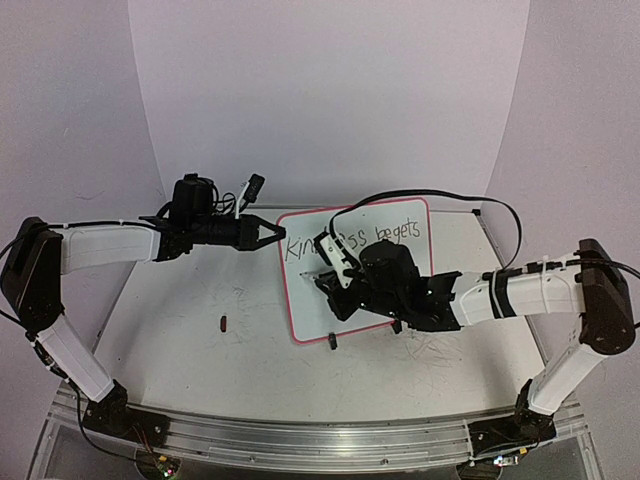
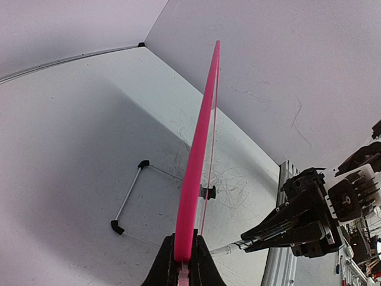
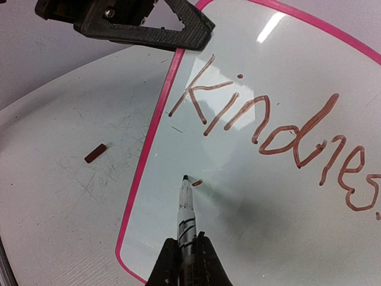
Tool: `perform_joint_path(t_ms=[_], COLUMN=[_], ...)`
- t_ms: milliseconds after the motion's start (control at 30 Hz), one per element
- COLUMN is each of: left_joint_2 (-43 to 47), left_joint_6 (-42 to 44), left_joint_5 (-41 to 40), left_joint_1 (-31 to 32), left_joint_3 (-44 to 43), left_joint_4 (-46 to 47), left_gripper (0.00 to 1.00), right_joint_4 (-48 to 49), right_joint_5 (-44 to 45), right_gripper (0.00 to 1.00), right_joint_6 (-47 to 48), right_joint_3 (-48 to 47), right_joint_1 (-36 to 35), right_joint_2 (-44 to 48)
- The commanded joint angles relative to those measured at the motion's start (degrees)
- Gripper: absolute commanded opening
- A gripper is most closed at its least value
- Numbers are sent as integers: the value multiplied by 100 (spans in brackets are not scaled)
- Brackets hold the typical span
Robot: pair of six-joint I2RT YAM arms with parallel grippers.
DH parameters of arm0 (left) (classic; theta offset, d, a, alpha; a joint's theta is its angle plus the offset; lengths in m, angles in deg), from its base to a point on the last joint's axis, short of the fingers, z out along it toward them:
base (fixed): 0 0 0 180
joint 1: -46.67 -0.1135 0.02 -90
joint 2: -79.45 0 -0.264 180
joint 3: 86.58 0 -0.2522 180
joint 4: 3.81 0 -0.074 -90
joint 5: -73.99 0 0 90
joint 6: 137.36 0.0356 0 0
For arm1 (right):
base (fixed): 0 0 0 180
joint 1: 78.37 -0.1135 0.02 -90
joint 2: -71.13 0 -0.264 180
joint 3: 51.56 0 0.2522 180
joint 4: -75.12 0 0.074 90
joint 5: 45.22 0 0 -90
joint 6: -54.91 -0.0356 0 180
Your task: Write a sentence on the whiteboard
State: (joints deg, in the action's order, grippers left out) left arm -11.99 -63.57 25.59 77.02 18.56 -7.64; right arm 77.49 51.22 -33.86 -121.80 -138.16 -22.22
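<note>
— Where does the whiteboard [image 1: 310,315] sit?
— Middle of the bench [image 1: 170,340], left pincer [image 1: 270,233] clamped tight on its pink left edge.
— The right pincer [image 3: 184,250]?
— Closed round a marker [image 3: 186,214], tip at the board below the sentence [image 3: 268,125], "Kindness begets".

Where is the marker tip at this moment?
In the right wrist view, the marker, held in the right pincer, points its tip at the whiteboard below the K of the sentence, near the board's left edge.
</note>
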Motion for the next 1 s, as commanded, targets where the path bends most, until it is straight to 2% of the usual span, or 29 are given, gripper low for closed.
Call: perform_joint_path(t_ms=[0, 967], left_joint_2=[93, 97], left_joint_6=[336, 338], left_joint_5=[-150, -153], left_joint_1=[85, 85], left_joint_3=[-171, -174], left_joint_4=[-141, -146], left_gripper=[0, 0], right_joint_4=[233, -123], right_joint_5=[183, 69], right_gripper=[0, 0], right_joint_6=[-80, -525], right_joint_3=[-262, 418], right_joint_1=[-18, -157], right_joint_2=[-114, 20])
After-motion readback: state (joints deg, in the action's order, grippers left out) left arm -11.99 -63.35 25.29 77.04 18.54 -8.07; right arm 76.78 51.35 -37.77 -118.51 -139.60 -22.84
